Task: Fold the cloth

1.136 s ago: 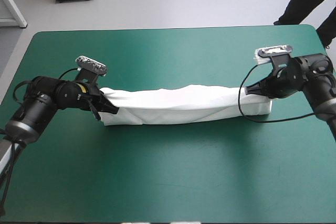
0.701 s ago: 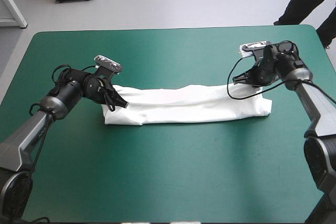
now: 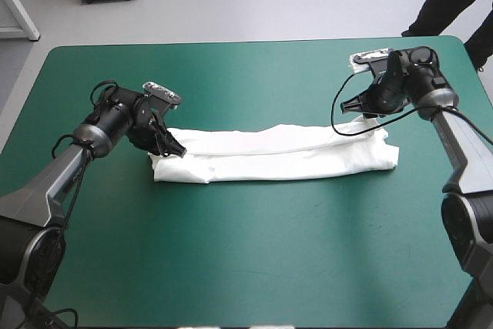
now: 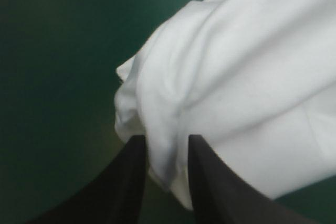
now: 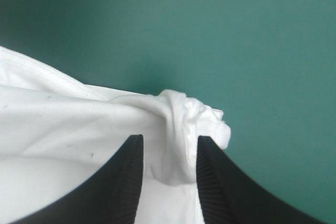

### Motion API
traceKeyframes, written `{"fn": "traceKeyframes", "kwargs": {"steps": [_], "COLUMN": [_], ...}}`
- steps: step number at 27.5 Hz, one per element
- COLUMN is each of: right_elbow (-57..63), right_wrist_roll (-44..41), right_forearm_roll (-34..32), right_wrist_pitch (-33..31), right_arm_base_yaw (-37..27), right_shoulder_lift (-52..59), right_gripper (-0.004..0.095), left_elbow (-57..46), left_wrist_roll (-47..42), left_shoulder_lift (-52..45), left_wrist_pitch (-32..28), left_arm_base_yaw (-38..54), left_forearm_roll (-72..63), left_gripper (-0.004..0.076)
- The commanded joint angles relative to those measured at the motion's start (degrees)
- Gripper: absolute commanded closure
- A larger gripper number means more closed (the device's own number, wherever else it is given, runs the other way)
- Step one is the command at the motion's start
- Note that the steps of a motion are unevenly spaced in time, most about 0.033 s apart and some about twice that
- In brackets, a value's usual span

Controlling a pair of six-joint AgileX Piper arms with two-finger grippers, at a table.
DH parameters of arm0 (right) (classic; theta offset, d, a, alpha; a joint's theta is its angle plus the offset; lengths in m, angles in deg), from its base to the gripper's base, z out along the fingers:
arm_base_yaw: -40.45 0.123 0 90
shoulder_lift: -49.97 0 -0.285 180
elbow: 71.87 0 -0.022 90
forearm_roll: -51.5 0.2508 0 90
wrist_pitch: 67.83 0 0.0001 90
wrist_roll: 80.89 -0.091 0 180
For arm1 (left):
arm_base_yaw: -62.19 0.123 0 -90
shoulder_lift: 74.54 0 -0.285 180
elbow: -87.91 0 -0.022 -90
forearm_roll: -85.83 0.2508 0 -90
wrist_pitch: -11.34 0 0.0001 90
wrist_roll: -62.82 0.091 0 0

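Only the right gripper has shifted toward the far edge since the earlier frames. The T-shirt [image 3: 277, 156] lies on the teal-green cover [image 3: 246, 260] as a long, narrow folded band. It runs left to right across the middle of the table, well clear of every edge.

The left gripper [image 4: 166, 139] sits at the band's left end. Its black fingers [image 4: 128, 182] are opening around a bunched ridge of white cloth that fills the narrow gap between them.

The right gripper [image 5: 169, 139] sits at the far right corner of the band. It is opening around a gathered knot of fabric in the same way, with that corner drawn up slightly toward the far side. Between the two ends the band rests flat, its upper layer softly creased along its length.
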Motion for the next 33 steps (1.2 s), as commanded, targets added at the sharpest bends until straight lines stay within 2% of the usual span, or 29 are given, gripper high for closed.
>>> {"fn": "traceKeyframes", "kwargs": {"steps": [1,4,6,8,10,16,20,24,29,33], "right_elbow": [-2.43,-1.90,0.57,4.18,8.47,23.38,27.85,27.73,27.60,26.01], "right_wrist_roll": [1.20,1.20,0.20,-1.07,-2.55,-5.88,-7.24,-7.24,-9.54,-9.97], "right_forearm_roll": [-0.60,-1.31,-3.12,-4.79,-7.26,-13.97,-15.64,-15.94,-21.23,-19.06], "right_wrist_pitch": [-2.10,-3.22,-3.48,-3.48,-3.48,-2.75,-2.51,-2.30,-2.17,-0.18], "right_arm_base_yaw": [-0.66,-0.66,-0.66,-0.66,-0.66,-0.66,-0.66,-0.66,-0.66,-2.16], "right_shoulder_lift": [10.00,17.75,22.90,27.18,31.65,44.12,48.10,46.87,41.65,35.63], "right_gripper": [0.0529,0.0530,0.0530,0.0530,0.0530,0.0530,0.0530,0.0530,0.0530,0.0530], "left_elbow": [8.25,11.86,12.76,12.74,12.74,12.74,12.74,13.01,16.87,21.89], "left_wrist_roll": [-2.23,-1.65,1.23,4.28,9.36,17.41,19.41,20.71,20.71,20.71], "left_shoulder_lift": [-4.83,-8.79,-11.07,-11.81,-11.91,-9.91,-5.70,-0.67,5.63,10.38], "left_wrist_pitch": [7.51,9.56,9.35,9.46,9.69,6.96,6.14,2.49,2.38,3.35], "left_arm_base_yaw": [-0.01,-0.01,-0.01,-0.01,-0.11,-0.83,-4.17,-8.30,-10.42,-10.42], "left_forearm_roll": [-0.13,-6.46,-15.81,-21.91,-29.32,-45.23,-47.13,-46.94,-46.96,-46.72], "left_gripper": [0.0404,0.0405,0.0464,0.0585,0.0745,0.0746,0.0746,0.0746,0.0746,0.0746]}}
